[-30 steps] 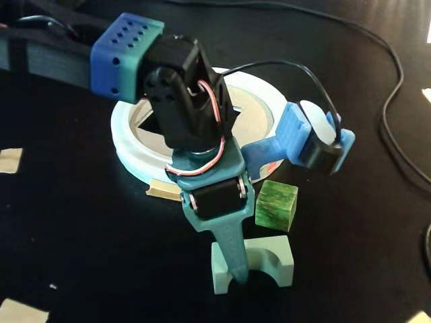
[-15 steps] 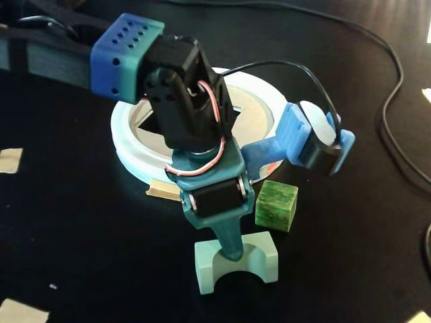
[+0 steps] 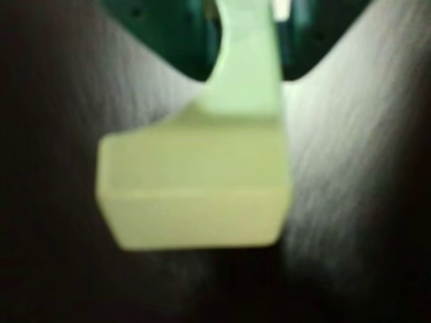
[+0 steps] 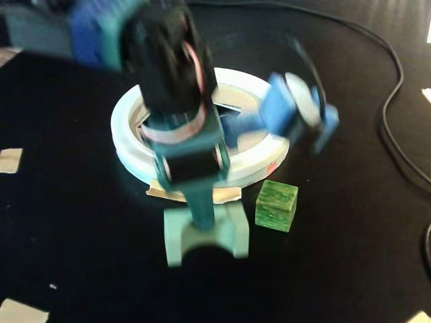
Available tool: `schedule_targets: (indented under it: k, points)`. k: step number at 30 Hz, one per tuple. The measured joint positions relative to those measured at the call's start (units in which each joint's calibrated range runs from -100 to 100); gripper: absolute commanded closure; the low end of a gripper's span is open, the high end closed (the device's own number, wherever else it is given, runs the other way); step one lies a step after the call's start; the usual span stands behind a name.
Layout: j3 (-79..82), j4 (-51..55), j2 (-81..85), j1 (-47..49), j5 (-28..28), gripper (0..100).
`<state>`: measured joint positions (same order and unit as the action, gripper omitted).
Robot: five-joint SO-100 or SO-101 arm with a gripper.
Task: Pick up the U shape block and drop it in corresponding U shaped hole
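My hand [image 4: 202,222] pinches the one pale mint-green arch-shaped block [image 4: 205,237], notch down over the black table [image 4: 81,229]. One darker streaky green cube [image 4: 277,205] sits just right of it. Behind my hand, one white-ringed tan disc [image 4: 259,171] lies, its dark cutout mostly hidden.

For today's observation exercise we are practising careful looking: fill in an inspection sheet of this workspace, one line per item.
Surface: black tabletop, matte, bare between objects.
Job's things: pale mint U shape block at the gripper, in front of the white-ringed tan disc; the U shaped hole is largely hidden behind the arm.
Clutter: dark green cube right of the block; tan tape scraps near the left edge.
Grippers: gripper shut on the block, blurred by motion; the wrist view shows the block close up.
Cables: black cable curving along the right side.
Surroundings: nothing seen.
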<state>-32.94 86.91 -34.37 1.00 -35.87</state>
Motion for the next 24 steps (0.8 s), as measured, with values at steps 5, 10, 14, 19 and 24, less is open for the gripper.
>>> schedule_targets:
  k: [5, 10, 14, 19, 24]
  points:
    - [0.00, 8.63, 9.63, 6.89, -5.18, 99]
    - [0.00, 12.12, 14.80, 21.98, -14.16, 99]
    - [0.00, 12.71, 15.07, 35.16, -21.15, 99]
    - [0.00, 12.71, 14.80, 47.65, -29.11, 99]
    - [-0.10, 9.41, 9.18, 50.65, -32.67, 99]
